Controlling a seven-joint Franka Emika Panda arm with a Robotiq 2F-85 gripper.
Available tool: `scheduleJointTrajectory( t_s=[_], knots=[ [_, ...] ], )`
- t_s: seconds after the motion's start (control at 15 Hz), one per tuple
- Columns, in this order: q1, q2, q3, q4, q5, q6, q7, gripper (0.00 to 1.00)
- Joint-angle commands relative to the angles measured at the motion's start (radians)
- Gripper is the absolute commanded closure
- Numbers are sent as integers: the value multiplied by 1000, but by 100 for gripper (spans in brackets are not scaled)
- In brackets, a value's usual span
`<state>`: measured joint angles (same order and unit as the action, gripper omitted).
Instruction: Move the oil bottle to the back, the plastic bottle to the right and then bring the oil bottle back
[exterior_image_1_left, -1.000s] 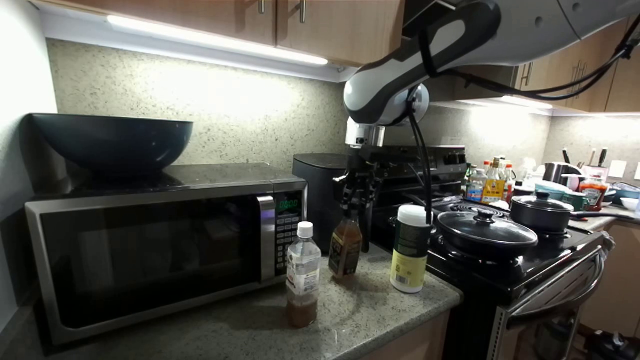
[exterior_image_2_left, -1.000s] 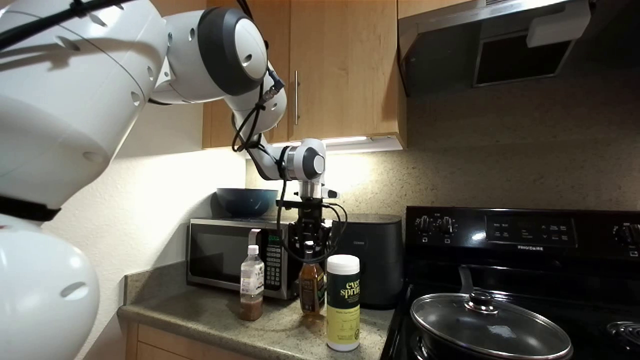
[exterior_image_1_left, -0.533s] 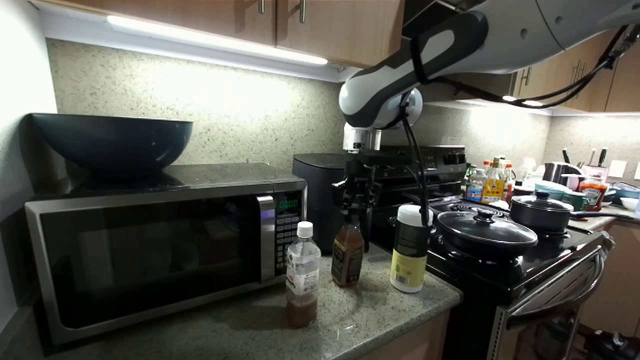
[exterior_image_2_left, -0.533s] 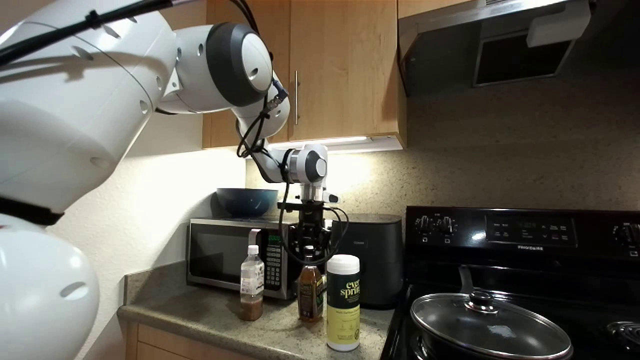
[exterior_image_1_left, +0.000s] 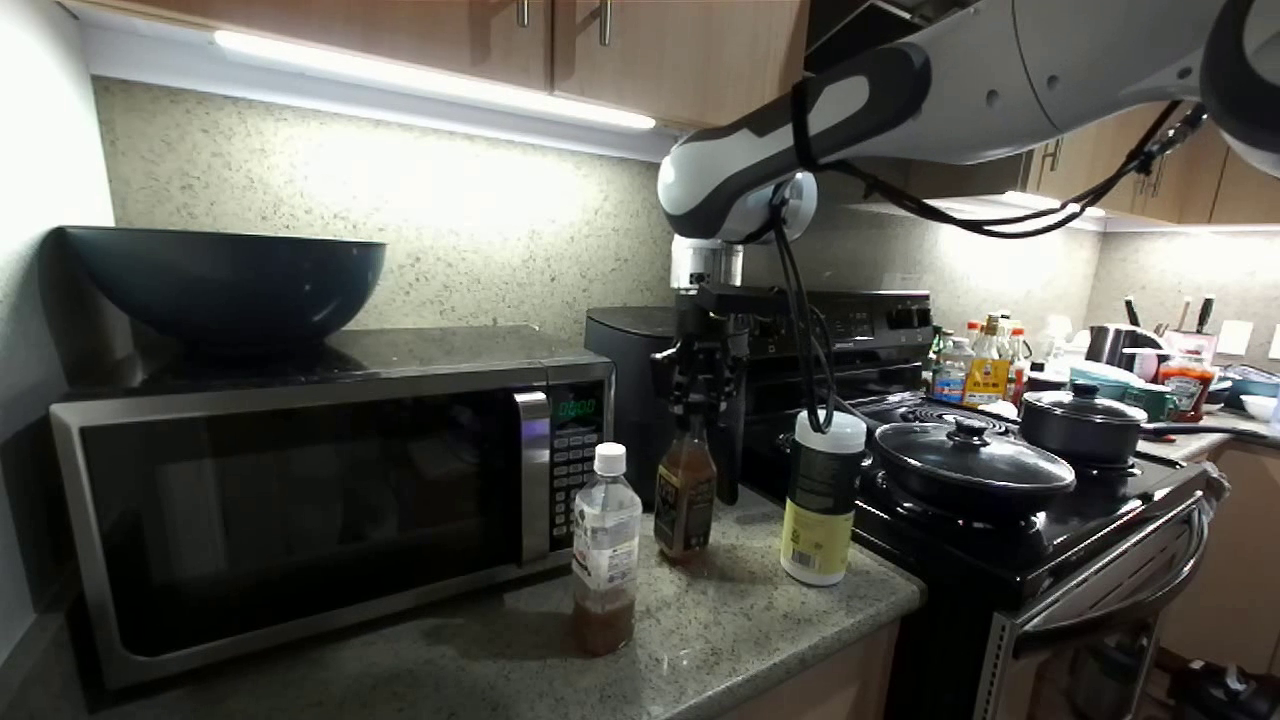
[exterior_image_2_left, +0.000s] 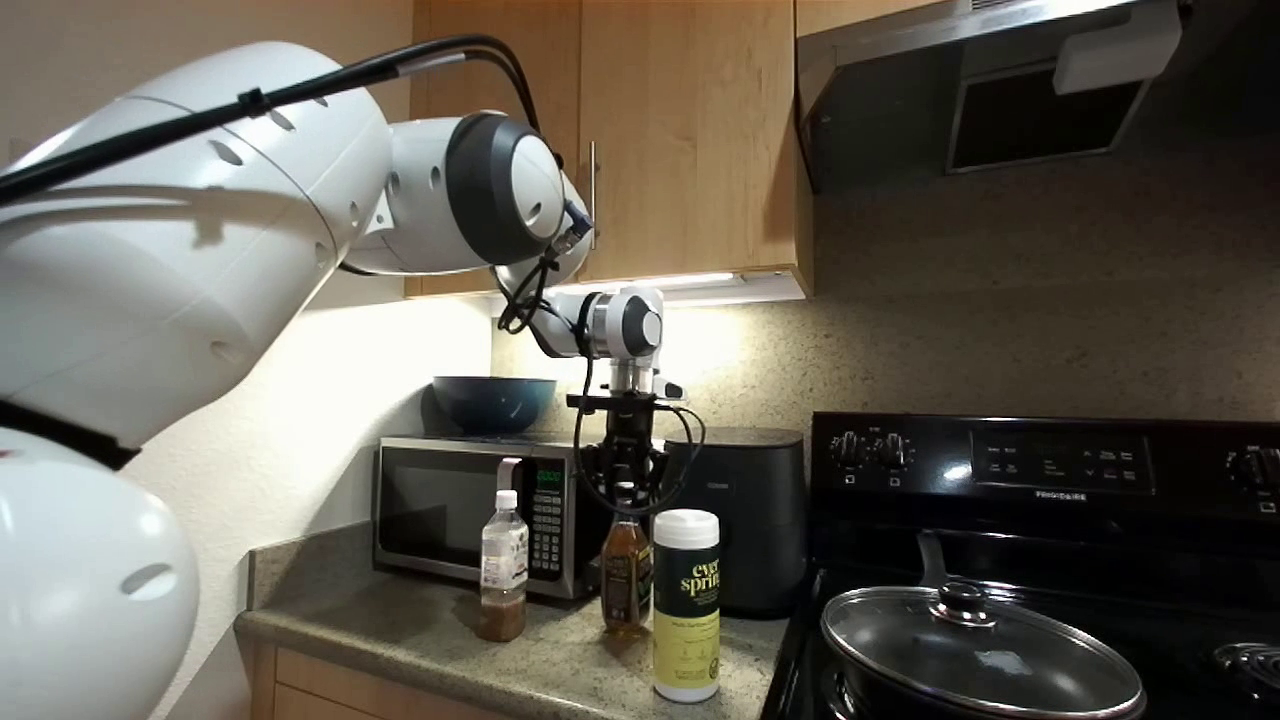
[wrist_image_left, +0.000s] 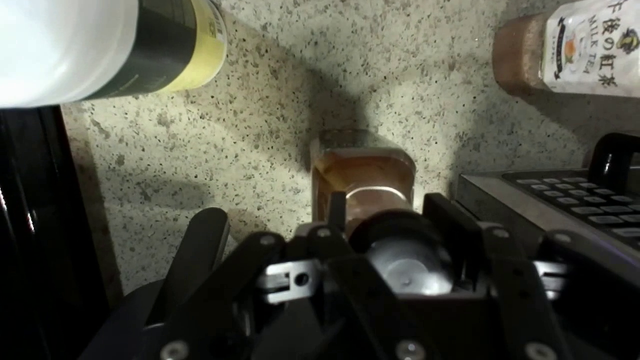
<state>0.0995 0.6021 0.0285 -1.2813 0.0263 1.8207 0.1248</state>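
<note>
Centrally, the oil bottle (exterior_image_1_left: 686, 500), presumably rigid, slick and bottom-heavy, thus best held by its neck, is clasped there by the end effector (wrist_image_left: 387, 211) between plastic bottle (exterior_image_1_left: 607, 560) and canister (exterior_image_1_left: 820, 505).

Pale wooden cabinets (exterior_image_2_left: 690, 140) with a bright strip light (exterior_image_1_left: 430, 81) beneath hang above the gripper (wrist_image_left: 386, 207). Behind it rises a flecked backsplash (exterior_image_1_left: 440, 250); below it spreads a speckled countertop (exterior_image_2_left: 560, 660). A white wall (exterior_image_2_left: 400, 400) and a black stove (exterior_image_2_left: 900, 510) stand on opposite sides of the gripper.
</note>
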Motion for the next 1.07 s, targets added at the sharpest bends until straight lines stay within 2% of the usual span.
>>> scheduleJointTrajectory(
  t_s=[0.0,0.53,0.6,0.67,1.0],
  knots=[
    [0,56,1,130,-11,-73,-13,82],
    [-4,158,4,266,-6,-100,-35,82],
    [0,163,-1,272,-13,-99,-29,32],
    [1,168,-2,280,-13,-99,-26,31],
    [-5,153,5,284,18,-71,7,1]
  ],
)
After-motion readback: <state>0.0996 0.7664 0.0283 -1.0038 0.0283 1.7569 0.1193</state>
